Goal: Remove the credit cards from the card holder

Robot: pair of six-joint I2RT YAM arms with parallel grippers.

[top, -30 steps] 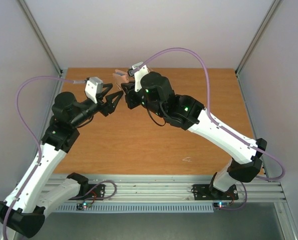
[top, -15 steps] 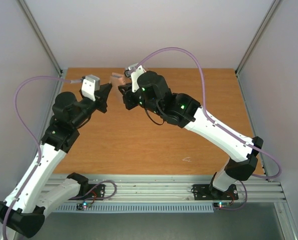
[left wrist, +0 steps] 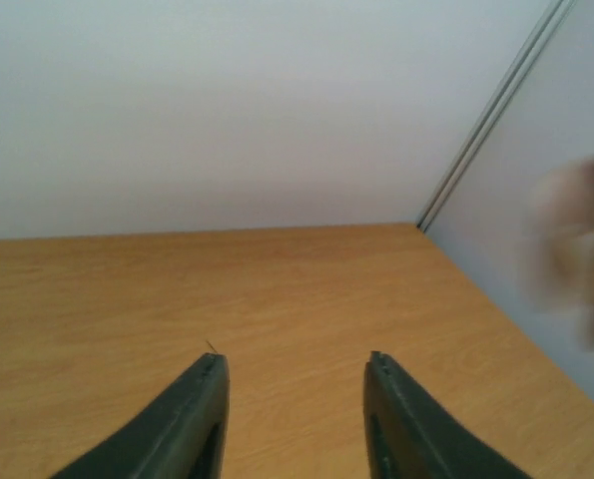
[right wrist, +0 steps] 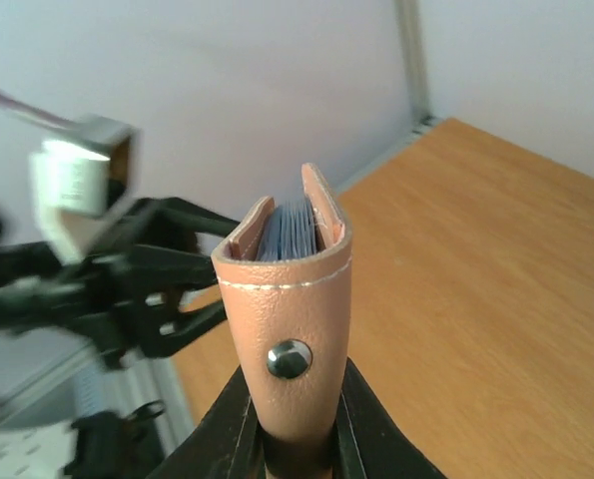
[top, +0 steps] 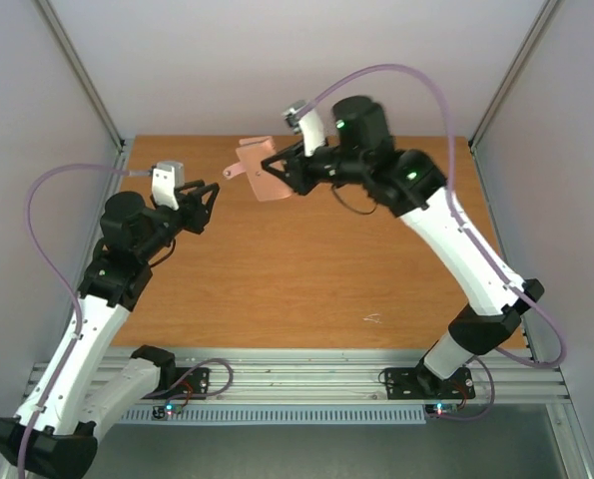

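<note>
My right gripper (top: 285,172) is shut on the pink-mauve card holder (top: 261,170) and holds it in the air above the far middle of the table. In the right wrist view the card holder (right wrist: 291,299) stands upright between my fingers (right wrist: 239,419), snap stud facing the camera. Its pale blue-grey inside (right wrist: 289,236) shows at the top. No separate credit card can be made out. My left gripper (top: 207,200) is open and empty, to the left of the holder and apart from it. In the left wrist view the left gripper (left wrist: 295,367) has nothing between its jaws.
The brown table (top: 306,269) has white walls at the back and sides, with metal posts at the far corners (top: 117,135). A small white mark (top: 372,319) lies on the table near the front right. The left arm's camera block (right wrist: 77,185) shows blurred beyond the holder.
My right arm has moved slightly right, carrying the holder away from the left gripper. My left gripper has drawn back to the left, opening again.
</note>
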